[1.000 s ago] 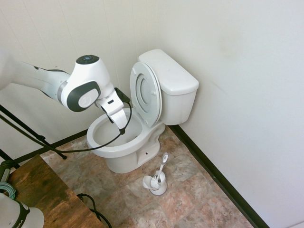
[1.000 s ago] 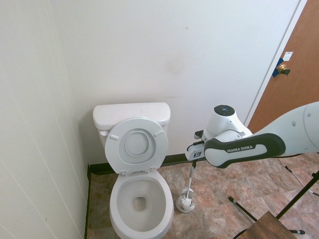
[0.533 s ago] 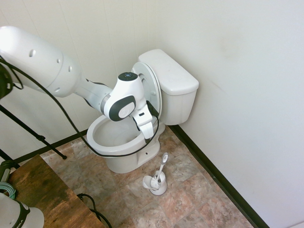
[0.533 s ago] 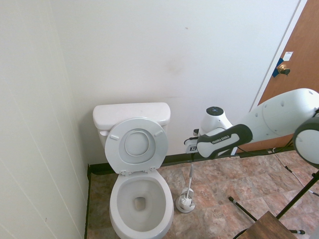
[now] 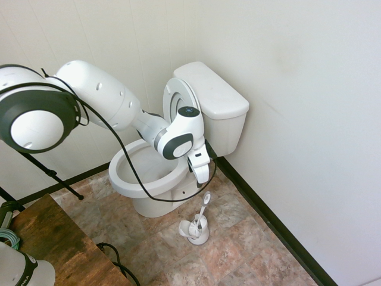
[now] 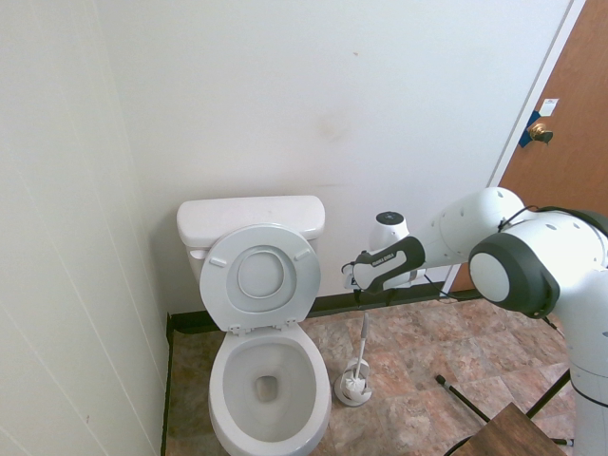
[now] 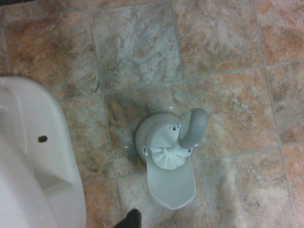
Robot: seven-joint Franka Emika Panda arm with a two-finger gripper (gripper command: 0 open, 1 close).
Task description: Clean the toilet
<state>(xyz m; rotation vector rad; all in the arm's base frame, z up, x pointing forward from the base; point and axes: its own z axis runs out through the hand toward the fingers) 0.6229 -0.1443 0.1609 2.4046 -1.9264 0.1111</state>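
The white toilet [image 5: 149, 179] stands in the corner with its seat and lid [image 5: 178, 110] raised against the tank [image 5: 214, 98]; its bowl [image 6: 269, 380] is empty. My gripper [image 5: 200, 182] hangs beside the bowl's rim on the wall side, a short way above the handle of a white toilet brush [image 5: 205, 199] that stands in its holder [image 5: 195, 230] on the floor. The jaws are open and hold nothing. In the wrist view the brush holder [image 7: 166, 161] lies straight below, the grey handle tip [image 7: 192, 127] points up, and the toilet's base [image 7: 33, 161] is at the side.
The floor is brown stone tile [image 7: 223, 42]. A wall with a black baseboard [image 5: 268, 220] runs close behind the brush. A wooden table [image 5: 53, 244] stands in front of the toilet. A brown door [image 6: 560, 142] is across the room.
The arm has moved along the toilet's side toward the wall behind it and come lower, so the gripper now hangs above the brush. The brush and toilet have not moved.
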